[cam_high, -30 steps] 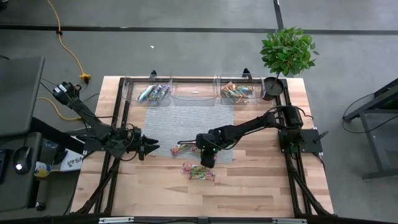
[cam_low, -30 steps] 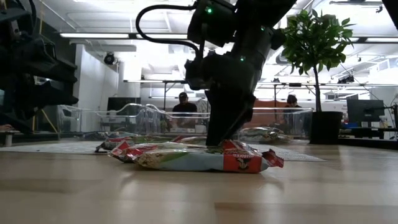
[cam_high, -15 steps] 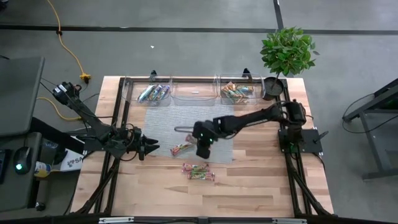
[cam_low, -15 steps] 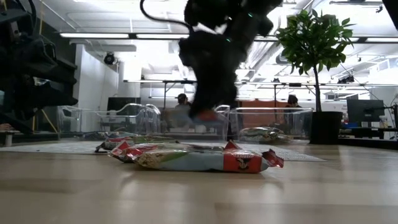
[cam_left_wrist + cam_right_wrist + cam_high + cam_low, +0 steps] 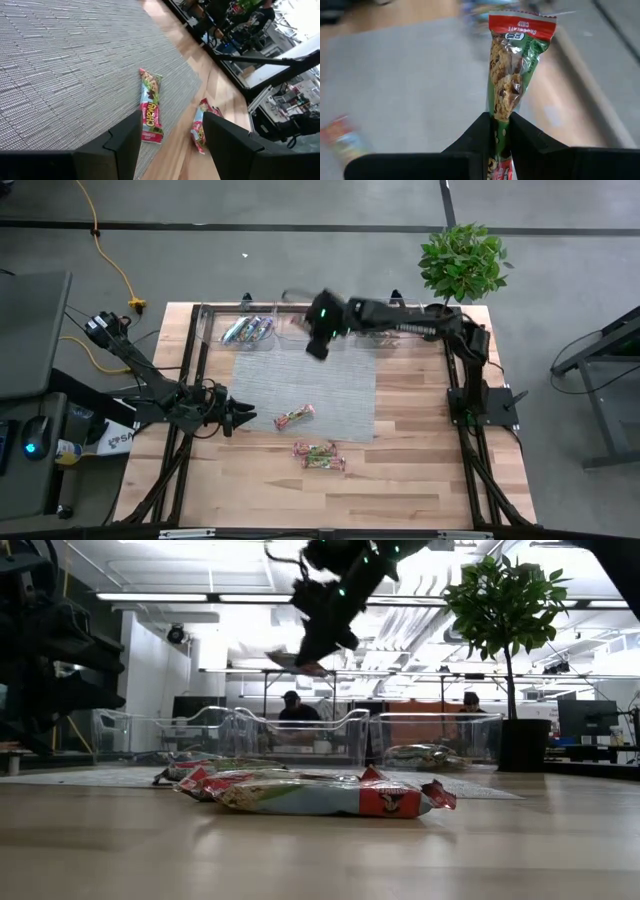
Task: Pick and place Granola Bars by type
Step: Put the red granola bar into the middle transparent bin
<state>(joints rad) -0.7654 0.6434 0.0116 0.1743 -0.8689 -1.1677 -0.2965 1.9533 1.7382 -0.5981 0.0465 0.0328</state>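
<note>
My right gripper (image 5: 317, 345) hangs high over the table's far side, by the middle clear bin (image 5: 312, 330), shut on a green-and-red granola bar (image 5: 512, 65). My left gripper (image 5: 243, 418) waits open and low at the grey mat's near left corner. It points at a red-and-green bar (image 5: 151, 107) lying flat on the mat (image 5: 300, 385). Two more bars (image 5: 318, 457) lie on the bare wood nearer me. Blue-silver bars (image 5: 247, 330) fill the left bin. Green-orange bars (image 5: 380, 327) lie in the right bin. My right gripper pinches the green-and-red bar between its two fingers (image 5: 479, 131) close to one end (image 5: 499, 125). The rest of the wrapper sticks out ahead of the fingers to its red-labelled end (image 5: 522, 25). The bar is lifted clear, high above the table (image 5: 295, 664).
Three clear bins stand in a row along the far edge. A potted plant (image 5: 460, 265) sits at the far right corner. Dark frame rails (image 5: 192, 380) run down both sides of the table. People sit in the room behind (image 5: 297, 710).
My right gripper has risen from the mat's near edge with the bar. It has swung up and toward the far edge, to a spot by the middle bin. The bar has been lifted clear of the mat. The other bars have stayed in place.
</note>
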